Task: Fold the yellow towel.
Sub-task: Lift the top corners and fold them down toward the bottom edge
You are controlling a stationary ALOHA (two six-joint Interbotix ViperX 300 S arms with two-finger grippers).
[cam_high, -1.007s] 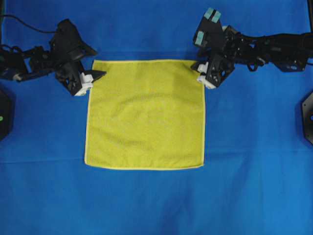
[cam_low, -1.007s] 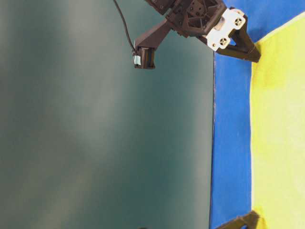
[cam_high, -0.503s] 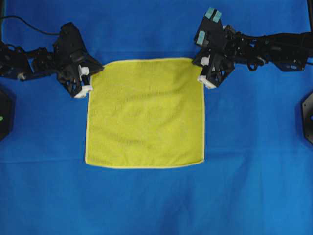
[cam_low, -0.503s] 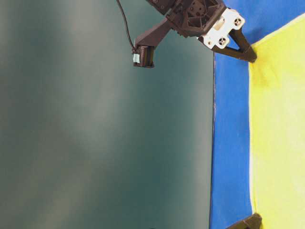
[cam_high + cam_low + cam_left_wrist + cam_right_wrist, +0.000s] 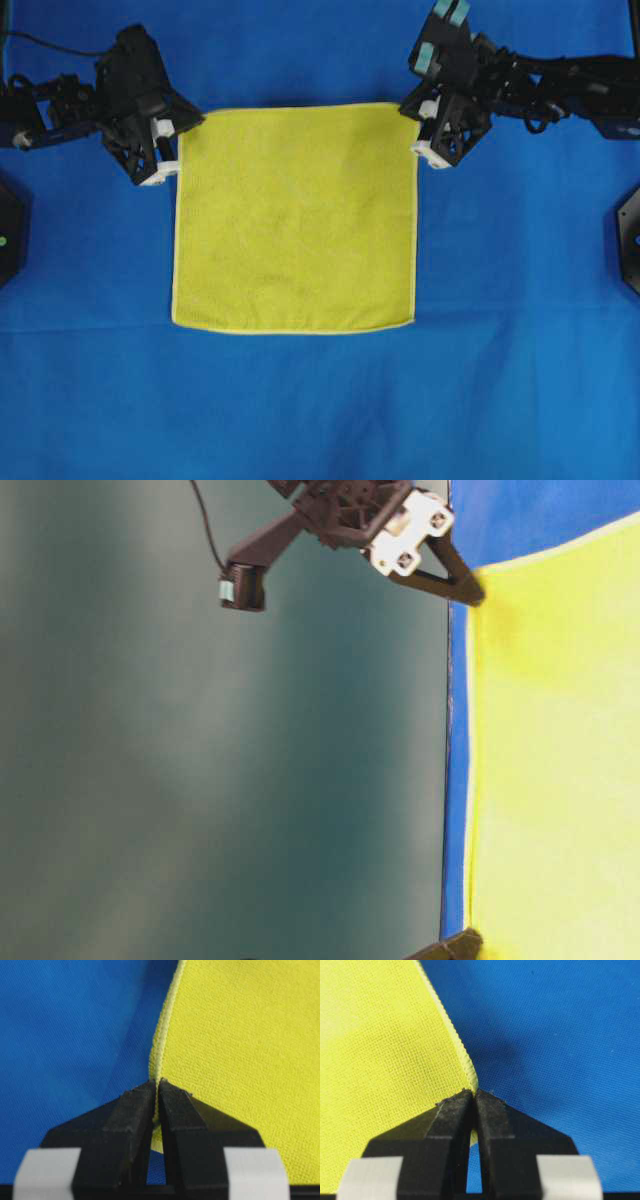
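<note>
Fingers (image 5: 135, 1110) of the left gripper (image 5: 190, 122) are pressed together on the hem at one far corner of the yellow towel (image 5: 295, 220), while the right gripper (image 5: 408, 106) pinches the opposite far corner the same way, its black fingers (image 5: 492, 1120) meeting on the stitched edge. The towel lies spread in the middle of the blue tabletop (image 5: 320, 410), its near edge flat and its far edge raised off the surface between the two arms.
</note>
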